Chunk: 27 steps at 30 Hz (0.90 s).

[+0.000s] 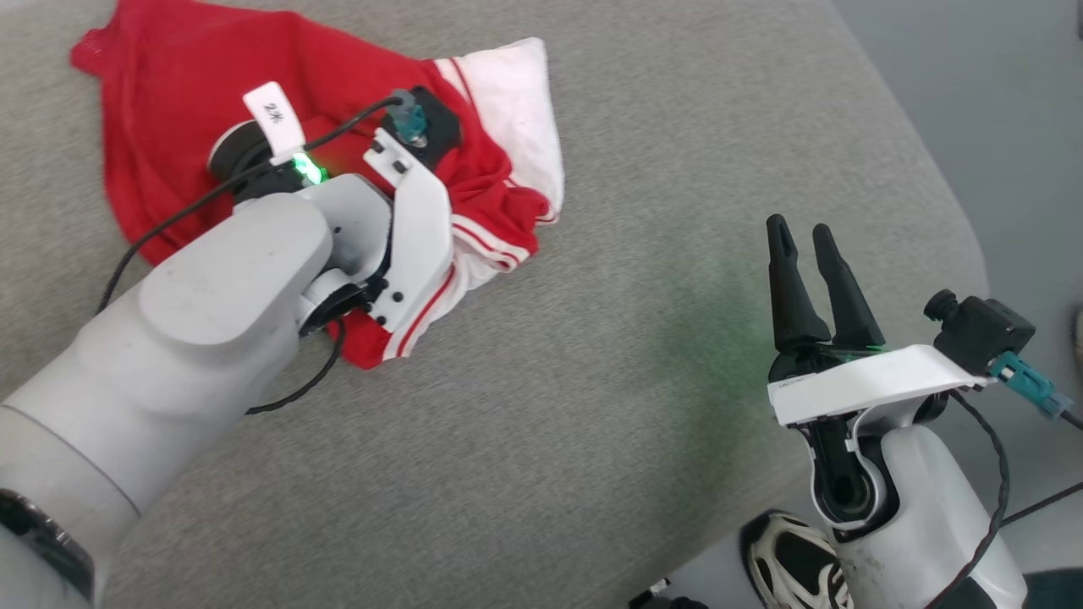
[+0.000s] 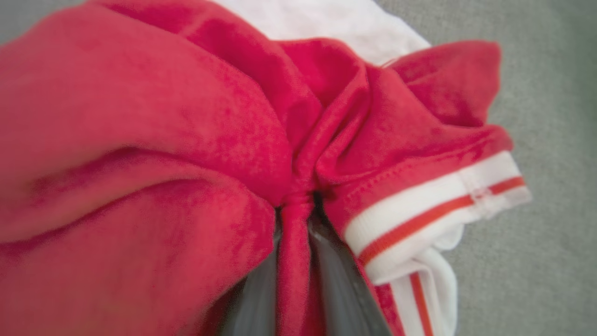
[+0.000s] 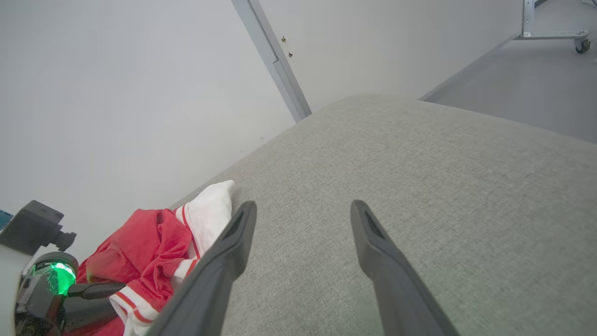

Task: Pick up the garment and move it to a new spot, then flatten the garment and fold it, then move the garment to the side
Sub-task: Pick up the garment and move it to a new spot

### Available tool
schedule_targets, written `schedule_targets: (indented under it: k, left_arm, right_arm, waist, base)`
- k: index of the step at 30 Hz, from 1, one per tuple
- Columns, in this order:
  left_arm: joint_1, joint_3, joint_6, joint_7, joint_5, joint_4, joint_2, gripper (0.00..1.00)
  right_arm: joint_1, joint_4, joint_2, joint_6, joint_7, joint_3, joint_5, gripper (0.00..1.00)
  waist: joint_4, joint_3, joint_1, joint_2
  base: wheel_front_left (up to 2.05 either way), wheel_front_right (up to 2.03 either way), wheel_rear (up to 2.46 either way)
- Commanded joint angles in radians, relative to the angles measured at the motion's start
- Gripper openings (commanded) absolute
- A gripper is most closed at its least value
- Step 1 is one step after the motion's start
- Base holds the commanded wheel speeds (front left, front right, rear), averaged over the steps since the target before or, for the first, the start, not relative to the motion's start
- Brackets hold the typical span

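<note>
The garment (image 1: 161,110) lies bunched on the far left part of the grey cushion (image 1: 592,406). Its red body is crumpled, a white section (image 1: 516,101) spreads toward the cushion's middle, and striped trim (image 1: 486,241) lies along the side nearer the cushion's front. The left gripper (image 2: 297,203) is down in the heap, its two fingers (image 2: 336,275) pinched together on a narrow red fold that runs up between them, with the trim just beside one finger. The right gripper (image 1: 800,227) stands over the cushion's near right part, well apart from the garment, its fingers spread wide with nothing between them. A shoe (image 1: 791,562) sits on the floor (image 1: 973,101) just off the cushion's front edge.
</note>
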Motion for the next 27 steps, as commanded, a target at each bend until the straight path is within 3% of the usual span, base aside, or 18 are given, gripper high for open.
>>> schedule_targets:
  k: [1, 2, 3, 13, 21, 27]
  left_arm:
    - [0.067, -0.046, 0.001, 0.019, 0.009, 0.039, 0.024, 0.32]
    - [0.052, -0.044, 0.001, -0.001, 0.012, 0.041, 0.019, 0.6]
    - [0.038, -0.041, 0.001, -0.026, 0.011, 0.042, 0.011, 1.0]
    - [-0.011, -0.015, 0.002, -0.381, -0.06, 0.046, -0.094, 1.0]
    - [0.172, 0.072, 0.006, -0.677, -0.172, 0.121, -0.104, 1.0]
    - [0.361, 0.158, 0.022, -0.761, -0.233, 0.192, -0.095, 1.0]
  right_arm:
    - [-0.009, -0.002, 0.002, 0.0, -0.004, 0.0, -0.015, 1.0]
    - [-0.014, -0.003, 0.002, 0.0, -0.004, -0.004, -0.023, 1.0]
    - [-0.017, -0.003, 0.003, 0.0, -0.004, -0.007, -0.033, 1.0]
    - [0.008, 0.005, 0.001, 0.0, -0.004, -0.072, -0.169, 1.0]
    - [0.052, 0.012, -0.045, 0.0, -0.004, -0.103, -0.223, 1.0]
    - [0.096, 0.022, -0.092, 0.0, -0.004, -0.116, -0.236, 1.0]
  waist:
    - [0.02, -0.002, 0.0, -0.0001]
    - [0.031, -0.005, 0.0, -0.0001]
    - [0.043, -0.01, 0.0, -0.0001]
    - [0.226, -0.112, 0.0, -0.0001]
    - [0.367, -0.208, 0.0, -0.0001]
    - [0.457, -0.269, 0.0, -0.0001]
  base:
    - [0.0, 0.0, 0.0]
    - [0.0, 0.0, 0.0]
    - [0.0, 0.0, 0.0]
    - [0.0, 0.0, 0.0]
    - [0.0, 0.0, 0.0]
    - [0.0, 0.0, 0.0]
